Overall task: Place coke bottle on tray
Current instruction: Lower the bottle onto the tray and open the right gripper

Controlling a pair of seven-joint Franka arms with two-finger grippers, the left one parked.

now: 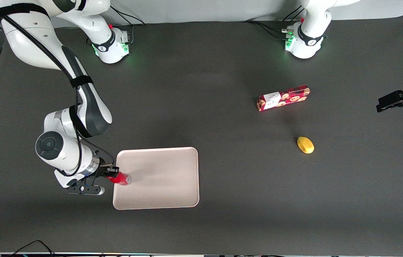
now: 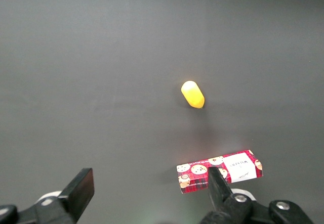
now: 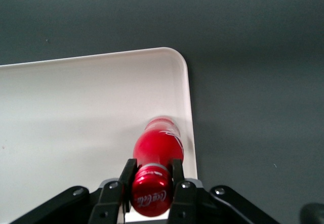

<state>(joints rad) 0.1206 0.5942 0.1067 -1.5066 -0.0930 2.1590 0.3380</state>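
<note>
While gripping coke bottle, hand over tray.

Bottle: small, all red, red cap, white script on the side, narrow neck, silvery base. Held at the neck between 2 fingers of gripper, upright, base over the tray's inner surface just inside the rim at the working arm's end. Contact between base and tray hard to judge.

Tray: large, flat, pale beige-pink, rectangular, rounded corners, low raised rim, plain surface. Lies flat on the dark table, toward the working arm's end, near the front camera. Nothing on it apart from the bottle at its edge.
</note>
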